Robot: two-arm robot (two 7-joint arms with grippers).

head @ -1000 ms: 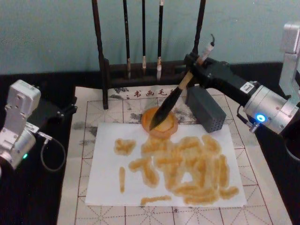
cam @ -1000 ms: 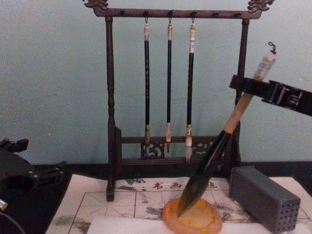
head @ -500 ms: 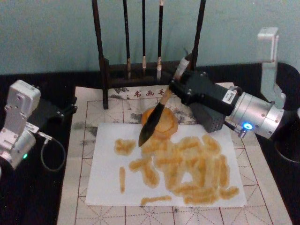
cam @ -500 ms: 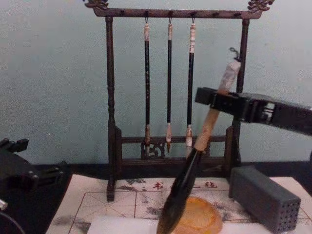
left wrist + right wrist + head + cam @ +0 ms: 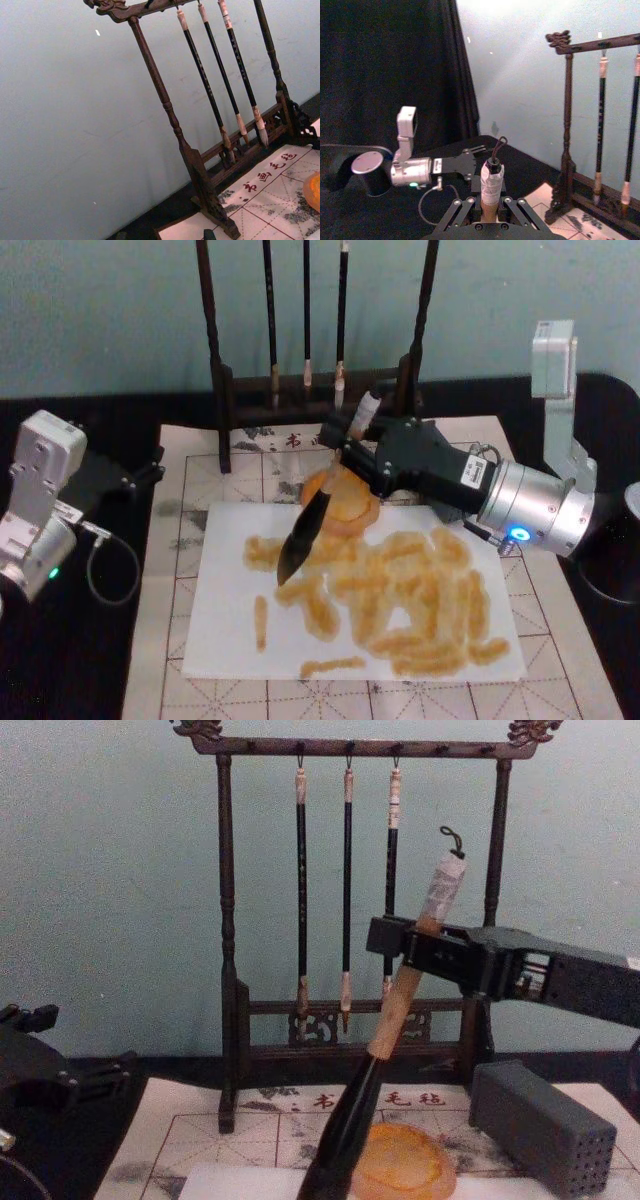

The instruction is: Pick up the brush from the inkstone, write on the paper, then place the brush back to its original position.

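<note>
Brush [image 5: 300, 535] tilted in right gripper [image 5: 347, 445], tip over paper [image 5: 225, 625] beside inkstone [image 5: 352, 510]

Staged calligraphy station in a lab or studio room. A wooden brush rack [image 5: 226, 920] has three thin brushes [image 5: 347, 890] hanging from it. Plain pale teal wall [image 5: 110, 870] just behind rack. In front of rack, a beige grid mat [image 5: 170, 640] with red characters carries paper [image 5: 225, 640] with orange strokes. Black cloth [image 5: 70, 660] beside mat; black curtain [image 5: 395, 60] well apart from rack.
</note>
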